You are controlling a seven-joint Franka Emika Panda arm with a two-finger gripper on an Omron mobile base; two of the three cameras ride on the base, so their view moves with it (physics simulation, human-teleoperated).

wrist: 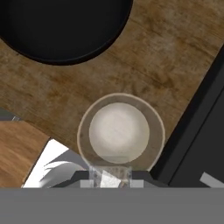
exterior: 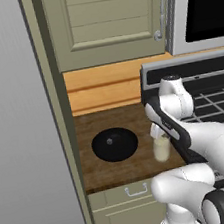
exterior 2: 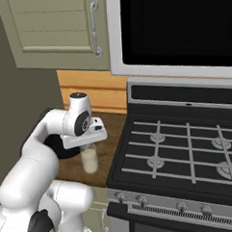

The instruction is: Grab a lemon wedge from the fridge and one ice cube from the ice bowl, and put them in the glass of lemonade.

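Observation:
The glass of lemonade (exterior: pixel 161 149) (exterior 2: pixel 90 161) stands on the wooden counter between the ice bowl and the stove. In the hand view I look straight down into the glass (wrist: pixel 120 131), with pale liquid inside. My gripper (exterior: pixel 157 134) (exterior 2: pixel 88 146) (wrist: pixel 110 177) hangs directly over the glass, just above its rim. It is shut on a small clear ice cube (wrist: pixel 109 174). The black ice bowl (exterior: pixel 114 144) (wrist: pixel 65 26) lies left of the glass, and in the right base view my arm partly hides the bowl (exterior 2: pixel 59 150). The lemon wedge is out of view.
The fridge's flat grey side (exterior: pixel 18 147) walls off the counter on the left. A black gas stove (exterior: pixel 218 99) (exterior 2: pixel 187 148) adjoins the counter on the right. Beige cabinets (exterior: pixel 106 19) hang above, and a drawer (exterior: pixel 135 190) sits below the counter edge.

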